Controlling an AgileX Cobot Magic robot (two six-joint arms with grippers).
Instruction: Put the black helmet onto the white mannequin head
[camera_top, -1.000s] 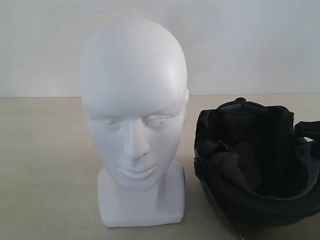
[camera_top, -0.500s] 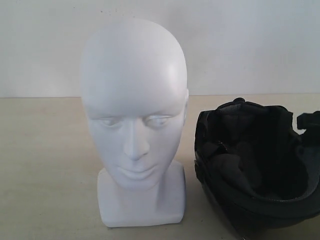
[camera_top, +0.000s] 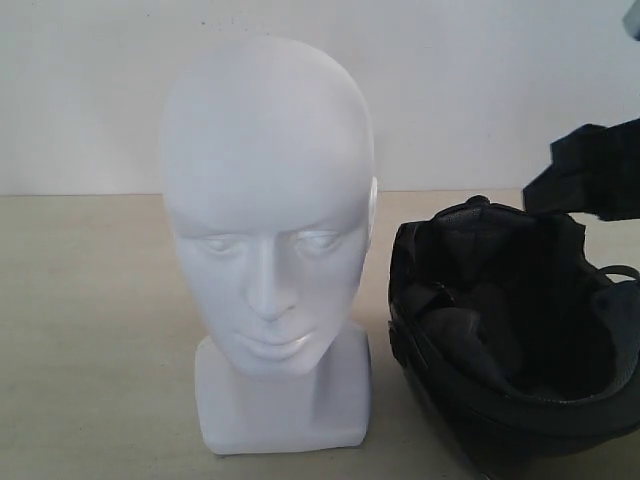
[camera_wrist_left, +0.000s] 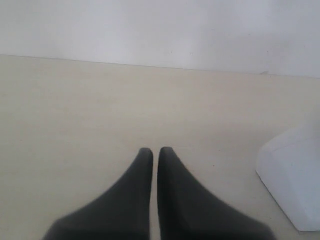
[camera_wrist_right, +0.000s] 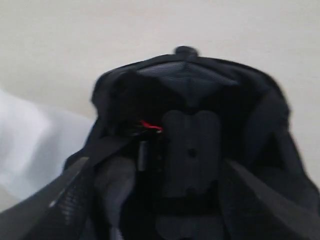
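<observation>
The helmet (camera_top: 510, 330) lay upside down on the table (camera_top: 90, 330), lining upward, just to the right of the mannequin head (camera_top: 268, 220) and not touching it. The right gripper (camera_wrist_right: 156, 161) hung over the open bowl with its fingers spread wide, holding nothing. For a sound grip, one finger probably belonged inside the padding and the other outside the shell at the rim, clear of the loose strap (camera_wrist_right: 107, 147), and firm enough to survive turning the helmet over. The left gripper (camera_wrist_left: 155, 150) was all but closed and empty, over bare table near the head's base. Half a second earlier the right arm showed only as a small dark piece at the helmet's side; it now stood higher and larger above the far rim, while helmet and head had not shifted
</observation>
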